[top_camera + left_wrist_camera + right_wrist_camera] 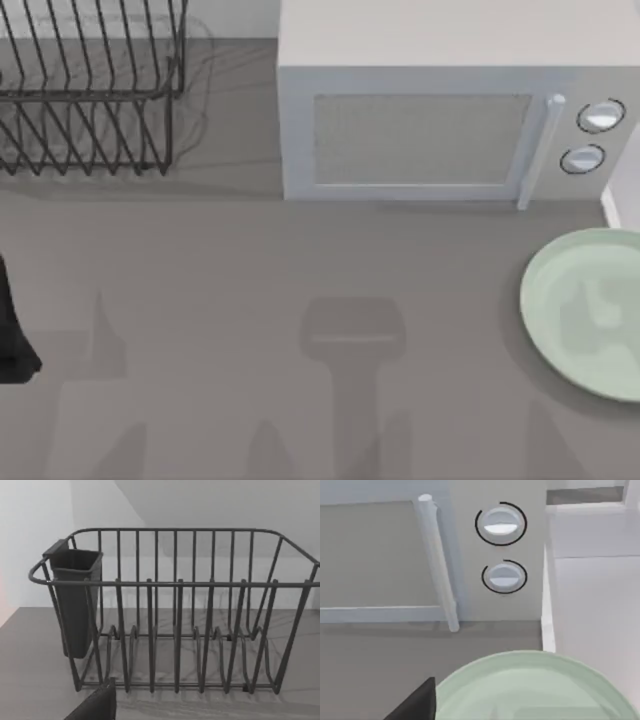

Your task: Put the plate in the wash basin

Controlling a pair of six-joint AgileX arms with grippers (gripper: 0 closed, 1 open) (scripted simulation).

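The pale mint-green plate (585, 310) lies flat on the grey table at the far right, in front of the microwave's knob end, and the picture's edge cuts it off. In the right wrist view the plate (530, 690) sits close below the camera, with a dark part of my right gripper (417, 702) just beside its rim. The wash basin (622, 195) shows as a narrow white strip behind the plate at the right edge; its straight white rim (547, 605) runs beside the microwave. My left arm (12, 330) is parked at the table's left edge.
A white microwave (430, 130) with two round knobs (501, 524) stands at the back, door shut. A dark wire dish rack (90, 90) with a cutlery cup (75, 600) stands at the back left, facing my left gripper (97, 705). Bare grey tabletop (300, 300) spans the middle.
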